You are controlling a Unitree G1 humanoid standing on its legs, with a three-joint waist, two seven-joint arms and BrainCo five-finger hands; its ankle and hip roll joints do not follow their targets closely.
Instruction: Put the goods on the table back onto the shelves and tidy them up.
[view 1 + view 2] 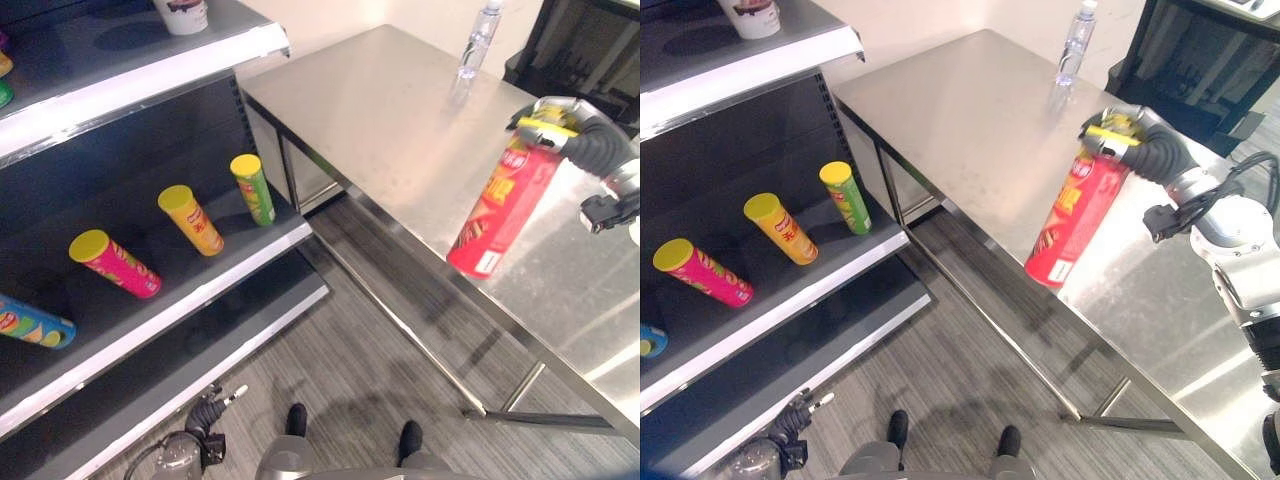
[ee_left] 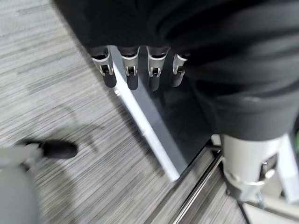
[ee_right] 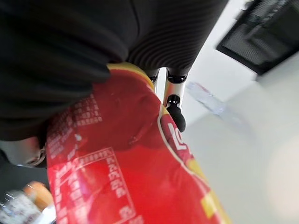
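Right eye view, right hand (image 1: 1140, 140) gripping cylindrical red can (image 1: 1076, 220) (yellow-lidded), steel table (image 1: 970, 120)

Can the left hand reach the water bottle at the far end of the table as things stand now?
Probably not. The left hand hangs low over the floor by the shelf, and the water bottle stands at the far edge of the table, beyond the right hand holding the red can.

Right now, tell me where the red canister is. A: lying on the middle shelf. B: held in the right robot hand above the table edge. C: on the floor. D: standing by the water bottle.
B: the right robot hand grips the red canister by its top, tilted above the table.
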